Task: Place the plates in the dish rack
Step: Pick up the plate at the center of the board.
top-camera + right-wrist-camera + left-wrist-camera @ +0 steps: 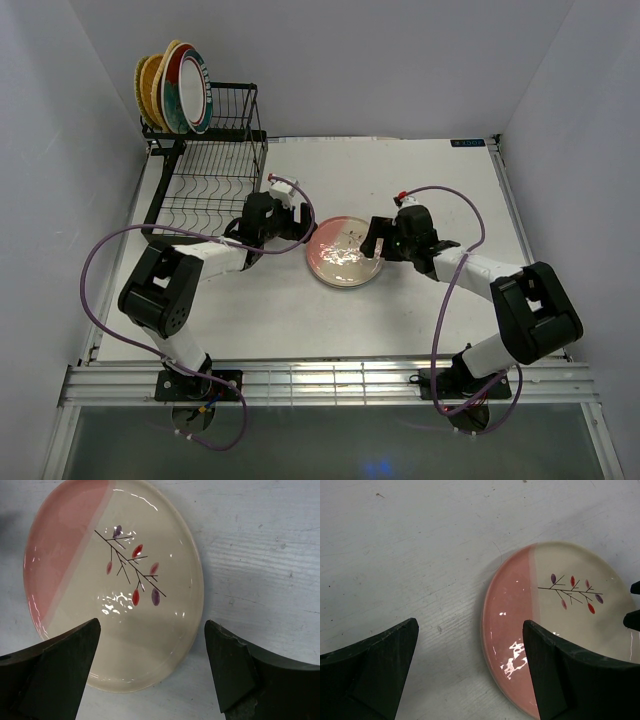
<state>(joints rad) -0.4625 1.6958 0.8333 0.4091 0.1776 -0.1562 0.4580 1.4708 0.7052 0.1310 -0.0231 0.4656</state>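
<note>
L gripper (470, 625) is wide open w/ nothing held. Mostly bare table (410, 545) btwn its jaws; one finger (570, 680) overlaps the pink rim of the pink-and-white plate (560, 605), which lies flat just ahead, off to that side. Contact: can't tell. R gripper (152, 624) is likewise wide open and empty. The plate's cream rim sits btwn its jaws, one finger over the plate, the other over table. From above, the grippers flank the plate on opp. sides. Right beside L gripper, toward the far left corner, is the dish rack (210, 170); several plates (178, 88) stand on edge in its raised rear tier.
</note>
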